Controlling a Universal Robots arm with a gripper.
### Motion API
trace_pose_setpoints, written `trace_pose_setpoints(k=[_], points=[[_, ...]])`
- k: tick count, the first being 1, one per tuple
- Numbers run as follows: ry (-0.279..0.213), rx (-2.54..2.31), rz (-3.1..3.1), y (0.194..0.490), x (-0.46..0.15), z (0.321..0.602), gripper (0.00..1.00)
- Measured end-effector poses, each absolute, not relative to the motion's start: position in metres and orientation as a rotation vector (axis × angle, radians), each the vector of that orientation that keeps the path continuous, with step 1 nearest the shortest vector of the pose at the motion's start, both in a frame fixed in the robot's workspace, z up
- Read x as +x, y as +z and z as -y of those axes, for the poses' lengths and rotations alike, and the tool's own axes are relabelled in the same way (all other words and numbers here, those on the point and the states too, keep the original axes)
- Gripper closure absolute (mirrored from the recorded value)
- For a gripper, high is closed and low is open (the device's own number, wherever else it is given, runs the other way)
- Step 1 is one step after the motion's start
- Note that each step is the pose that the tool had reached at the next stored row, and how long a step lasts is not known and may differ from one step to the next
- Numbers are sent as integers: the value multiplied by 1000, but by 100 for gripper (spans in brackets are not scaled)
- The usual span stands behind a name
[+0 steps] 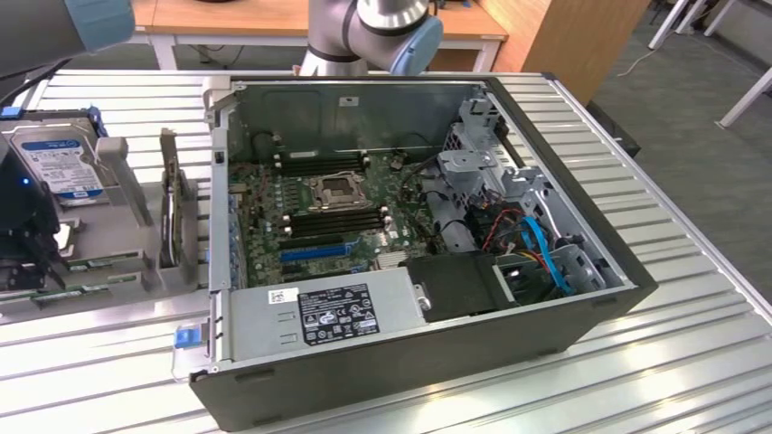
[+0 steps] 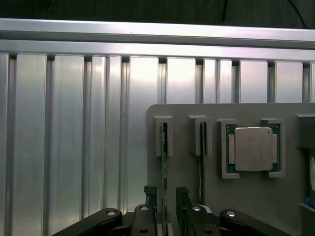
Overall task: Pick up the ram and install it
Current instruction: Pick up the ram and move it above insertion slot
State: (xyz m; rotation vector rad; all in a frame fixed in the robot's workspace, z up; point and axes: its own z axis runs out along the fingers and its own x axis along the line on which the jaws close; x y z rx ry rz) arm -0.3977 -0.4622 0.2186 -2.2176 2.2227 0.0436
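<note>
Over grey holder [image 2: 246, 196], claw [image 2: 166, 194] wide open astride edge-on ram [image 2: 164, 157], nothing gripped

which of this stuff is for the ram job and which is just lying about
For the job: thin green ram stick, open pincer lined up with it, green motherboard in the open black case.
Lying about: square silver processor chip, boxy silver hard drive with blue-white label.

You've got computer case [image 1: 422, 380] sitting on slatted table [image 1: 675, 362], parts holder [image 1: 133, 280] just beside it on exterior view's left, hard drive [image 1: 54, 163] up on holder. Inside case: motherboard [image 1: 314, 208] flat on bottom, power supply [image 1: 325, 312] along wall nearest camera. Wrist view: ram [image 2: 163, 147] edge-on in holder slot, second stick [image 2: 202, 147] next slot, processor [image 2: 253, 149] beside that. Your gripper [image 2: 166, 196] straddles ram, maybe touching.
</note>
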Motion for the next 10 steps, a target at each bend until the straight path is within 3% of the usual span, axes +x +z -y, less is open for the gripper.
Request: trace_pose_setpoints(k=[10], points=[[44, -2218, -2223, 217, -398, 464, 70]])
